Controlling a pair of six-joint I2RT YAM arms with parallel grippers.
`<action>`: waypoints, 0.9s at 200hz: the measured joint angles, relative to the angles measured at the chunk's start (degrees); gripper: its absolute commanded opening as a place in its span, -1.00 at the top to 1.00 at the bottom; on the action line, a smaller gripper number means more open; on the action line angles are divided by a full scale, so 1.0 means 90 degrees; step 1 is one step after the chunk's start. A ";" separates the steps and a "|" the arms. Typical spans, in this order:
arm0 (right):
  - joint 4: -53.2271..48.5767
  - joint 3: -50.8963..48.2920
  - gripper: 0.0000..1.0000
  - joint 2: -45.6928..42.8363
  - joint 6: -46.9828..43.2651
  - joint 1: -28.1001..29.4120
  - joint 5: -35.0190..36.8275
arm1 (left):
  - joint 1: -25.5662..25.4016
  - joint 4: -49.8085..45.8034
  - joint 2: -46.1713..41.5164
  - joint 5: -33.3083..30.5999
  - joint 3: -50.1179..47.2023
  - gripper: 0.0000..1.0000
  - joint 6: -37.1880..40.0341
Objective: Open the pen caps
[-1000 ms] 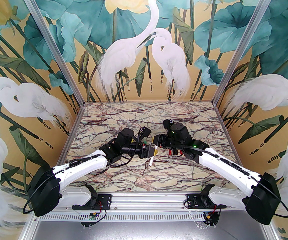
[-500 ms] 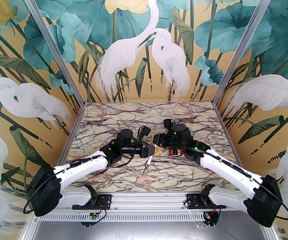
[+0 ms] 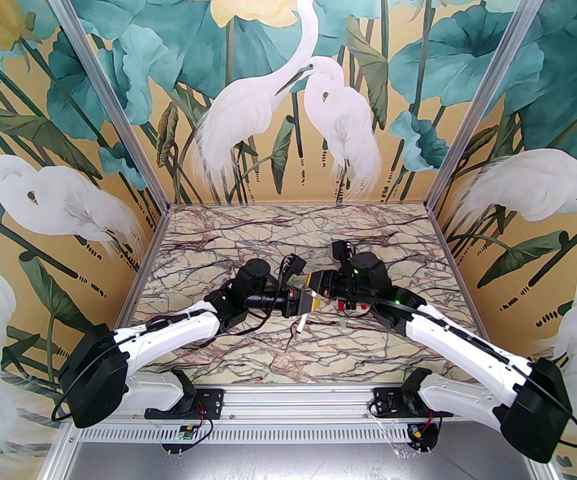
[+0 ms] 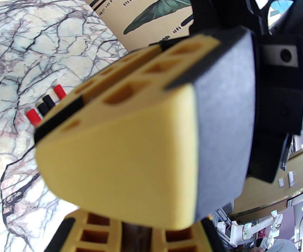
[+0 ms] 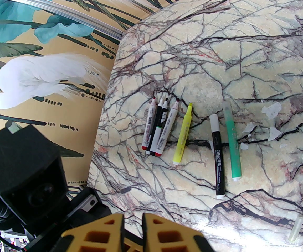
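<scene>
Over mid-table, left pincer point(image 3: 314, 304), right pincer point(image 3: 310, 280), closed.

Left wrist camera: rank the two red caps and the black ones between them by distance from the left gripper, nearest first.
1. Lower red cap, at the row's near, left end, closest to the left gripper.
2. Black caps, mid-row; too close together to rank against each other.
3. Upper red cap, at the row's far, right end.

- Robot test cell, lab-type setting.
- Aluminium frame posts point(image 3: 119, 113) boxing in printed egret-and-lotus wall panels point(image 3: 268, 108).
- Marble-pattern tabletop point(image 3: 288, 233).
- Aluminium mounting rail point(image 3: 293, 403) along near edge; small circuit board point(image 3: 186, 433) and exposed wiring beneath.
</scene>
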 measured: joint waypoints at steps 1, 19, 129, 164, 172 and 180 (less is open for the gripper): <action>0.0010 -0.0007 0.75 -0.0007 0.0000 -0.0007 -0.0010 | 0.0000 0.0007 0.0000 0.0007 0.0000 0.93 0.0000; 0.0289 -0.0172 0.74 -0.0182 -0.0007 -0.0143 -0.0301 | -0.0005 0.0175 0.0000 0.0141 0.0000 0.95 -0.0029; 0.1032 -0.0527 0.76 -0.0823 -0.0216 -0.0605 -0.1183 | -0.0148 0.0653 0.0044 0.0491 0.0199 0.97 -0.0180; 0.0933 -0.0661 0.77 -0.1090 -0.0296 -0.0607 -0.0804 | -0.0260 0.0566 0.0236 0.0396 0.0376 0.96 -0.0017; 0.0916 -0.0678 0.76 -0.1122 -0.0313 -0.0607 -0.0748 | -0.0272 0.0556 0.0257 0.0389 0.0391 0.96 0.0012; 0.0906 -0.0692 0.76 -0.1139 -0.0313 -0.0607 -0.0707 | -0.0279 0.0554 0.0279 0.0372 0.0398 0.96 0.0029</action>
